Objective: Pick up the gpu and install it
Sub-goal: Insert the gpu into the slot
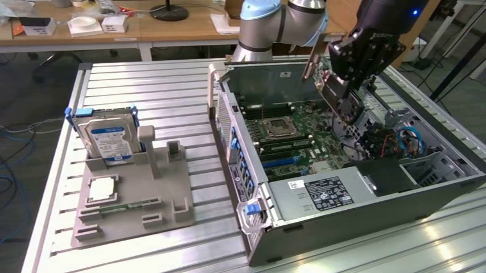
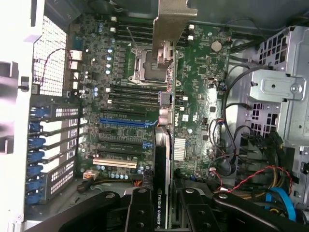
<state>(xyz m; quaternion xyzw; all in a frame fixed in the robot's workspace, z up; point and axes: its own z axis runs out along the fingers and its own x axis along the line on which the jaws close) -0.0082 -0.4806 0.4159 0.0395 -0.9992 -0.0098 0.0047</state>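
Observation:
The gpu (image 1: 328, 94) is a thin dark card with a silvery metal bracket at one end. It hangs edge-down over the open computer case (image 1: 379, 193), and my gripper (image 1: 345, 91) is shut on it from above. In the wrist view the gpu (image 2: 161, 159) shows edge-on between my black fingers (image 2: 140, 208), and its bracket juts out past the CPU socket (image 2: 149, 65). The card is above the motherboard (image 1: 296, 136), clear of the expansion slots (image 2: 123, 122).
A grey fixture (image 1: 129, 199) on the slatted table at the exterior view's left holds an upright hard drive (image 1: 110, 139), a CPU (image 1: 102, 189) and a memory stick (image 1: 125, 207). Inside the case, a drive cage (image 2: 277, 92) and coloured cables (image 1: 406, 139) sit beside the board.

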